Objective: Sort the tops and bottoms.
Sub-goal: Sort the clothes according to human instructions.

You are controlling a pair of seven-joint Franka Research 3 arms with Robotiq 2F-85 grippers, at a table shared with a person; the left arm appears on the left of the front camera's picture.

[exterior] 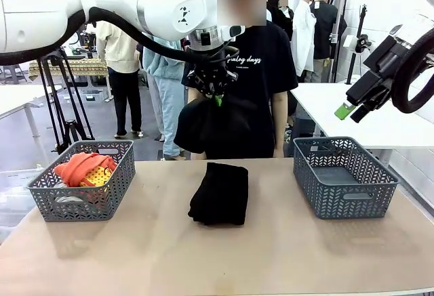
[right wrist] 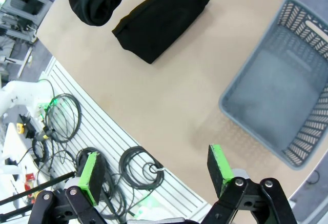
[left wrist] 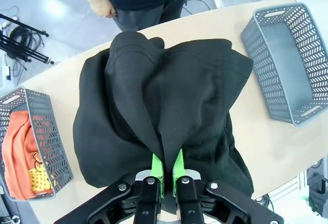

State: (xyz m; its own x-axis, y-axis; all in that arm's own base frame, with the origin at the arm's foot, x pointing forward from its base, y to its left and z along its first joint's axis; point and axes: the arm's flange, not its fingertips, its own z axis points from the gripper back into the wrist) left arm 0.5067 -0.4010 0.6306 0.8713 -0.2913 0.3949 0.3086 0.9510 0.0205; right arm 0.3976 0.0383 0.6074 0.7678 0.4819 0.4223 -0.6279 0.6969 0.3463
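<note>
Bottom (exterior: pixel 218 193) between left basket (exterior: pixel 81 204), right basket (exterior: pixel 342 202)

Person's black T-shirt (exterior: pixel 268 86): white script, partly hidden, reads "…alog days".

A tan tabletop (exterior: pixel 169 255) spans the foreground of a brightly lit room. Beyond it, a white table (exterior: pixel 359 116) and a black tripod (exterior: pixel 64 110) stand on a grey floor (exterior: pixel 34 147). Coiled black cables (right wrist: pixel 136 170) lie below the table's edge.

A robotics lab: tripod (exterior: pixel 54 59), coiled floor cables (right wrist: pixel 61 117) and white worktables (exterior: pixel 325 106).
</note>
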